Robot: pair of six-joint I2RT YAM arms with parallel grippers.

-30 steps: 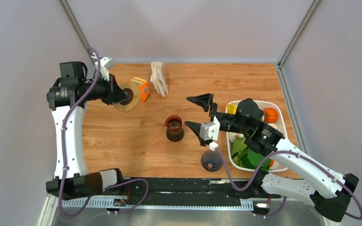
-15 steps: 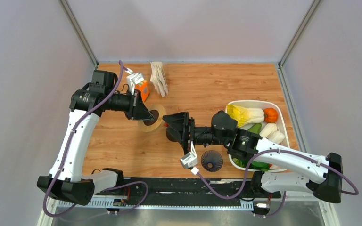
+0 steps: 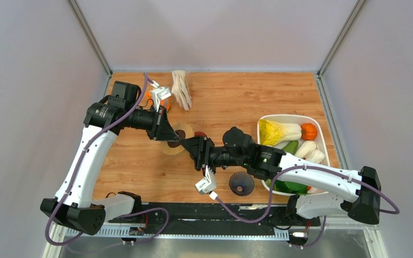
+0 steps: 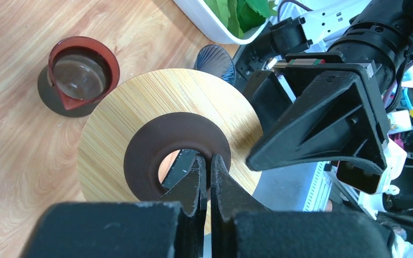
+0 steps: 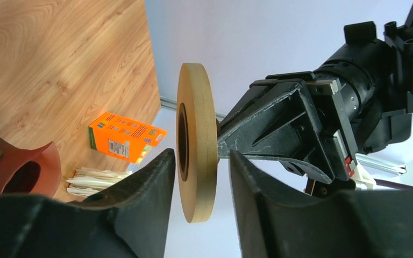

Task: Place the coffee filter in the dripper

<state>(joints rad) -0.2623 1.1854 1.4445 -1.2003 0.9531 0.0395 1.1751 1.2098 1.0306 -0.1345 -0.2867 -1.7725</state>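
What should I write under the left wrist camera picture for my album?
Left gripper pinches a wooden ring by its dark middle, the open right gripper at its edge.

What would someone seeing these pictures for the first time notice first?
The arms meeting mid-table: the left end effector pinches a tan wooden disc at its dark centre hole, holding it roughly flat, while the open right end effector straddles its rim. Next, the white basket of bright vegetables at right, and the dark ribbed dripper, empty, at the near edge.
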